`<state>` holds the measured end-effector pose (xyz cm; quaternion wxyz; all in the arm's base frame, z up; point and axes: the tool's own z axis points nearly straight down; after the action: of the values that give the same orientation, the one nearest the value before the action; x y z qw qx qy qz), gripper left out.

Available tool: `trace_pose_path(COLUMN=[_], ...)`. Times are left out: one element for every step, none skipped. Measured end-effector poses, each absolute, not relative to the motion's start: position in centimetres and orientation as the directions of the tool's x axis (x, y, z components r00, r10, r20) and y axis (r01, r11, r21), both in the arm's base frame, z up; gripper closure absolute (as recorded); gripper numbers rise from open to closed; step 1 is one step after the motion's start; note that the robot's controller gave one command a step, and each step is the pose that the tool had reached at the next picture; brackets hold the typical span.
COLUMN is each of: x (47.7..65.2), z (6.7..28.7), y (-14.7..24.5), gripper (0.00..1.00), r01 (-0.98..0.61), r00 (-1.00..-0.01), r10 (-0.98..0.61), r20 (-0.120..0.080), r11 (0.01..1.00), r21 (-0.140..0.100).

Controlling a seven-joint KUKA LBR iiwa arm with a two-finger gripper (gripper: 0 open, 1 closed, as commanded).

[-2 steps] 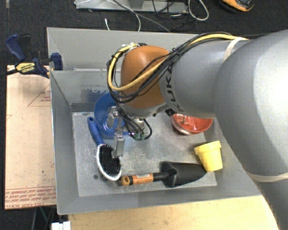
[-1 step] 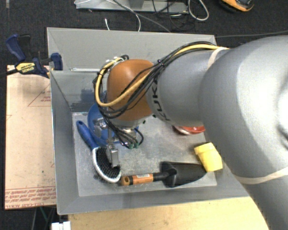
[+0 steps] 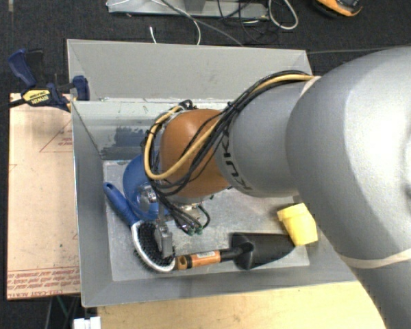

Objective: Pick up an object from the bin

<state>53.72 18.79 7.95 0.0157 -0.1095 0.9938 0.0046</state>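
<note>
Well to the view's left of the yellow block [image 3: 298, 225], near the front wall of the bin [image 3: 192, 67], my hand [image 3: 163, 237] hangs low over the oval head of a hairbrush [image 3: 145, 244], white-rimmed with black bristles. From this end I cannot tell how far the hand is open, nor whether it has hold of anything. The wrist's cables and orange cover [image 3: 192, 149] crowd that spot, and nothing shows plainly gripped.

What matters for the next move is the brush's long axis. The tip of its blue handle lies farthest from the yellow block, and a trowel runs from beside the brush head toward the block along the front wall: first a short orange section [image 3: 204, 258], then a black blade [image 3: 264, 247] that ends just below and left of the block. I judge these to be two tools. The hand sits at the head end, so the brush head is beneath it and the handle off to one side. I reckon the pick calls for a close across the narrow width, at right angles to that axis.

The brush's blue handle lies farther again from the block, up and left of the hand and joined to the brush head. I judge the trowel the neighbour most likely to get nudged.
</note>
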Motion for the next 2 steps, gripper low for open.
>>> trace_pose_path(x=[63.27, 63.29], z=[7.12, 7.14], y=[16.45, 16.46], gripper=[1.0, 1.0], r01=[-0.263, -0.263], r00=[-0.965, -0.965], r10=[-0.263, -0.263], r20=[0.024, 0.023], r11=[0.965, 0.965], r21=[0.01, 0.011])
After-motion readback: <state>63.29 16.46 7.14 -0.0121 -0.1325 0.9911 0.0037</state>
